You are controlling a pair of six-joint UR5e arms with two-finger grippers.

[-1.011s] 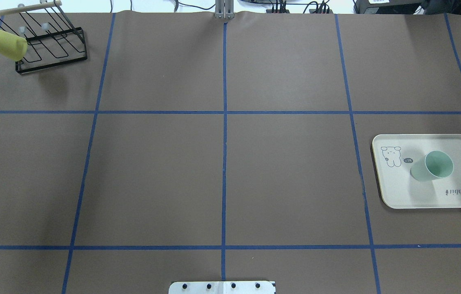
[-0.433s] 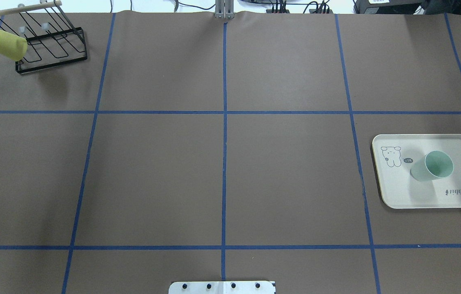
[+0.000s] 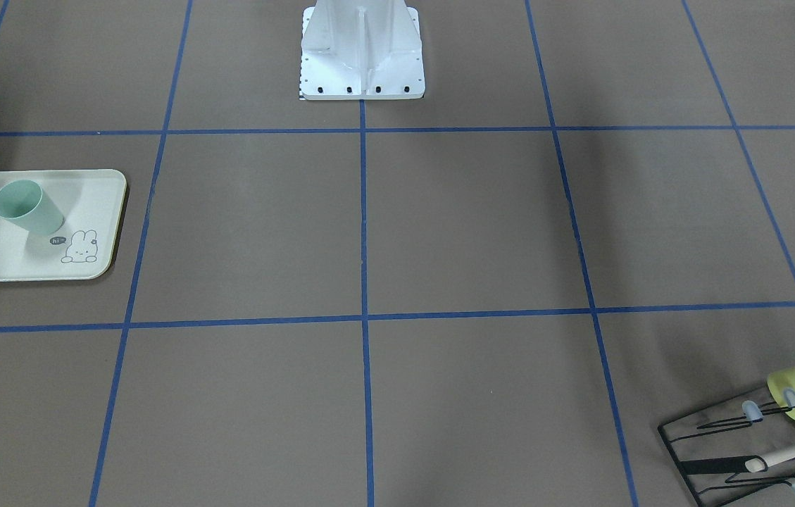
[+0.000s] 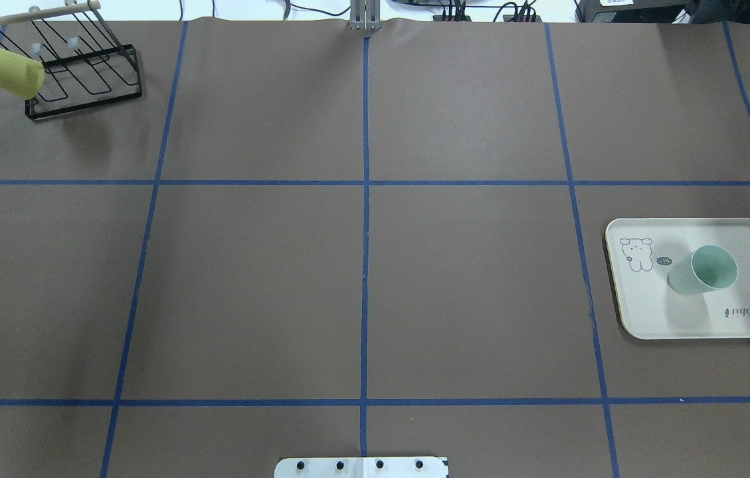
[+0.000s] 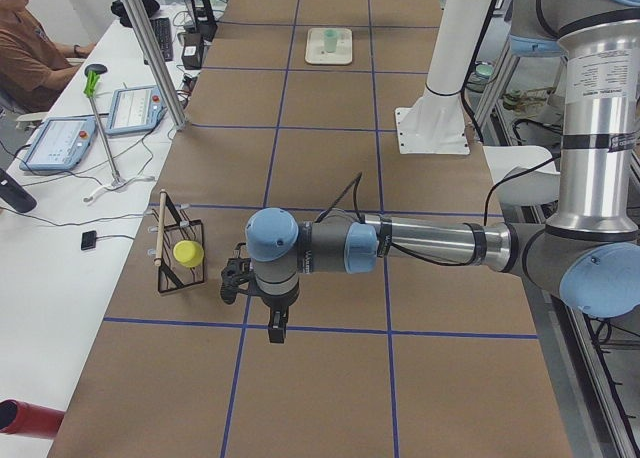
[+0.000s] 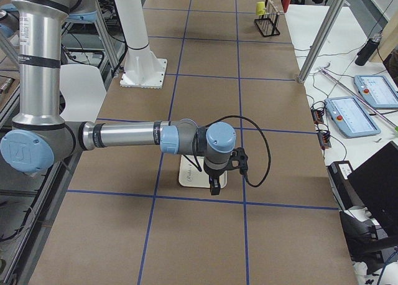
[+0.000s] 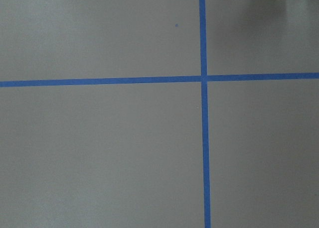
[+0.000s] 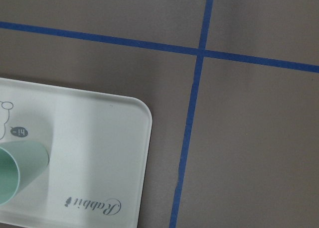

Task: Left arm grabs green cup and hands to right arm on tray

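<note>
pointing down from level forearms (image 5: 430, 246), left end effector (image 5: 277, 331) and right end effector (image 6: 214, 188): cannot tell whether spread.

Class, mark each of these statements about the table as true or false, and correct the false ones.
1. The pale mint-green plastic cup stands upright on the cream rectangular plastic tray. True.
2. The yellow-green cup lies on that tray beside it. False: it hangs on the black wire rack at the far corner of the table, on the robot's left.
3. The tray sits on the robot's left side of the table. False: it is on the robot's right side.
4. The tray carries a small bunny drawing and the word "Rabbit" in script. True.
</note>
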